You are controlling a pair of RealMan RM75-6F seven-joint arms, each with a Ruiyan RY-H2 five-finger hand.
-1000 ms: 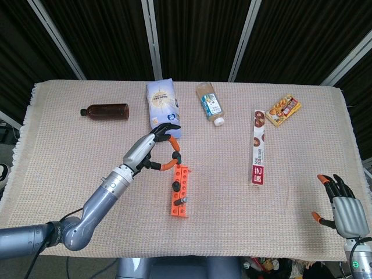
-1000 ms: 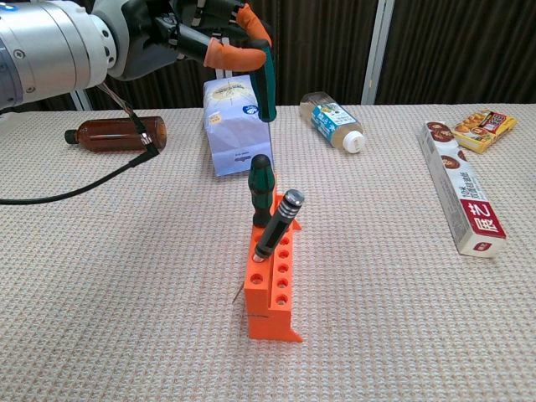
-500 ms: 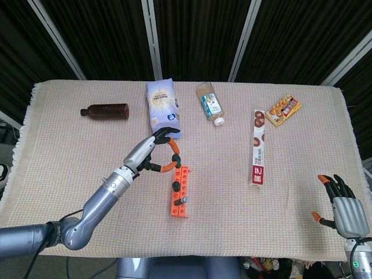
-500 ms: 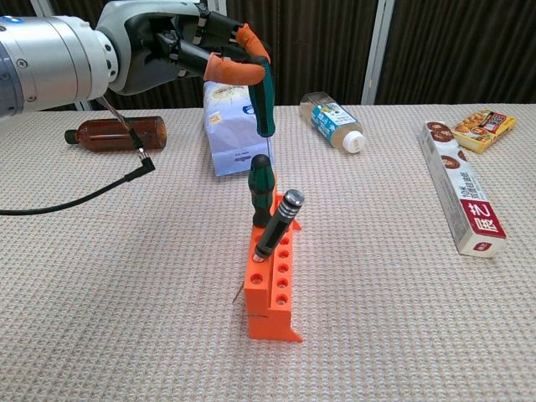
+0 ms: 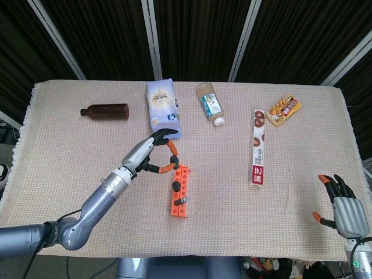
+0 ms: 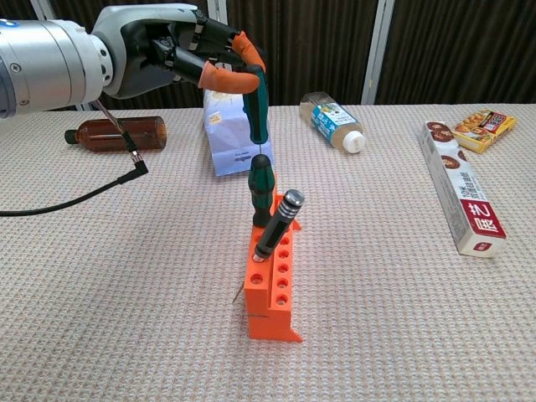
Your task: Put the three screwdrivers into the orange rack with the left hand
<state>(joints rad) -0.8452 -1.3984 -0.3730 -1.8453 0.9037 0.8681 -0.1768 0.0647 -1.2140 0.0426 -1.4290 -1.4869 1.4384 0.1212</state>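
The orange rack (image 6: 272, 285) (image 5: 179, 190) stands on the cloth near the table's middle. Two screwdrivers stand in it: a green-handled one (image 6: 260, 188) (image 5: 175, 186) and a black and silver one (image 6: 280, 219) (image 5: 183, 199) leaning in front of it. My left hand (image 6: 180, 52) (image 5: 150, 152) pinches a third, green-handled screwdriver (image 6: 259, 105) (image 5: 174, 157) upright, its tip just above the rack's far end. My right hand (image 5: 343, 209) hangs off the table's near right corner with fingers apart, holding nothing.
A brown bottle (image 6: 117, 132) lies at the far left. A blue-white bag (image 6: 232, 126) stands just behind the rack. A clear bottle (image 6: 333, 121) lies at the back centre. A long white box with a red end (image 6: 461, 186) and a snack pack (image 6: 480, 128) lie at the right.
My left hand has come down and slightly toward the rack with the green screwdriver, bringing it over the rack's far end. The right hand has not moved.
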